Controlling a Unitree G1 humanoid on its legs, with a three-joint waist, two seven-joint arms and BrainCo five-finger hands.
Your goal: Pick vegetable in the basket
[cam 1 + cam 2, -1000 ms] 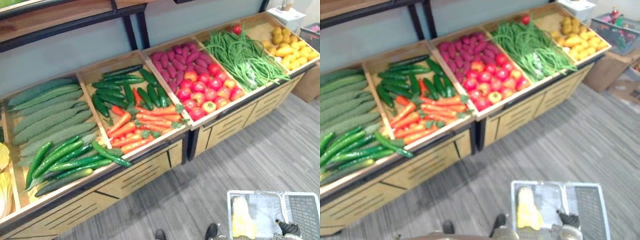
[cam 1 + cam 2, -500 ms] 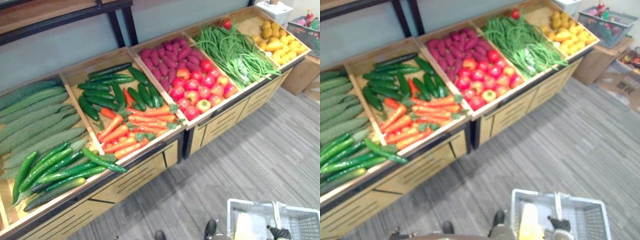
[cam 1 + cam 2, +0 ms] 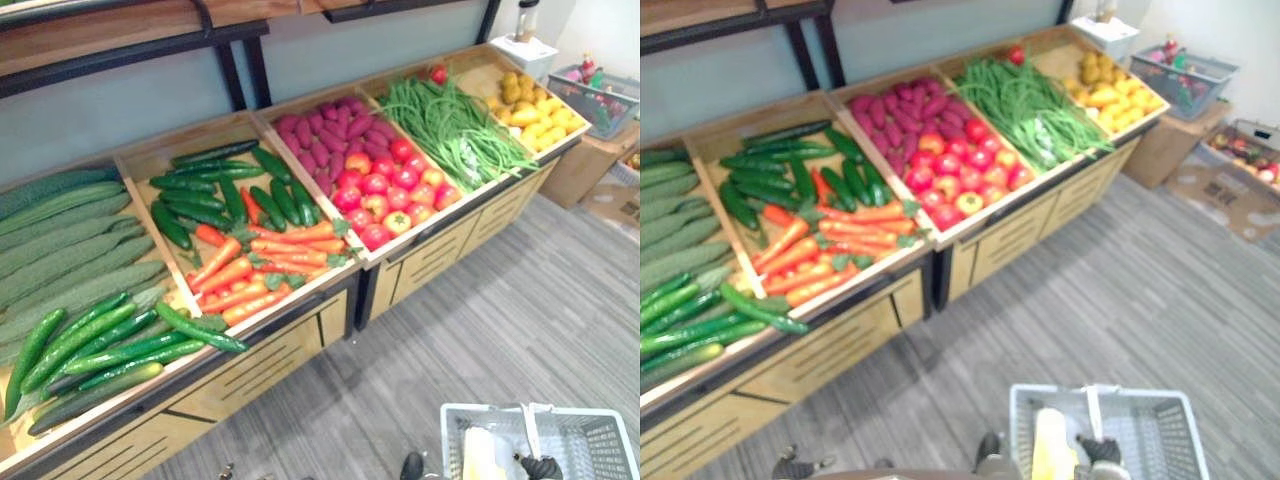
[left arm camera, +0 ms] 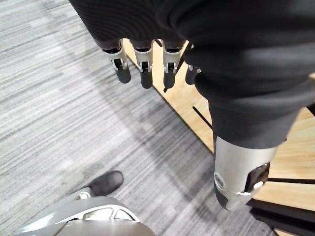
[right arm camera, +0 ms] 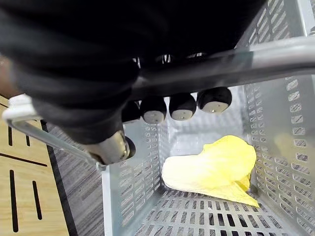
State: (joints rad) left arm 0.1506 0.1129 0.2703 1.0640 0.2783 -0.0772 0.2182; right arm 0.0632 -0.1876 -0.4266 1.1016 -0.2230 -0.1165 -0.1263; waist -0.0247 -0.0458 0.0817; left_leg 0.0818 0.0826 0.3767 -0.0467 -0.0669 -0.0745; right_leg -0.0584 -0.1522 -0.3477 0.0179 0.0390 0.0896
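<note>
Grey floor (image 3: pixel 520 300) is seen around the basket (image 3: pixel 590 450) at 5 o'clock, and a yellow leafy vegetable (image 5: pixel 216 169) is laid on its bottom. Its handle (image 5: pixel 236 64) is gripped by the curled right hand (image 5: pixel 182 106). The left hand (image 4: pixel 142 69) is held relaxed, fingers straight, near the wooden stand (image 3: pixel 270 350) at 7 o'clock.

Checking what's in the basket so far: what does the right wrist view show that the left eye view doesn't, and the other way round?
Right wrist view: the right hand up close, fingers curled round the handle, and the basket floor, where a yellow leafy vegetable lies. Left eye view: the stand with cucumbers, carrots, tomatoes and beans. Both: the basket, the yellow leafy vegetable in it, and the right hand at the handle.
</note>
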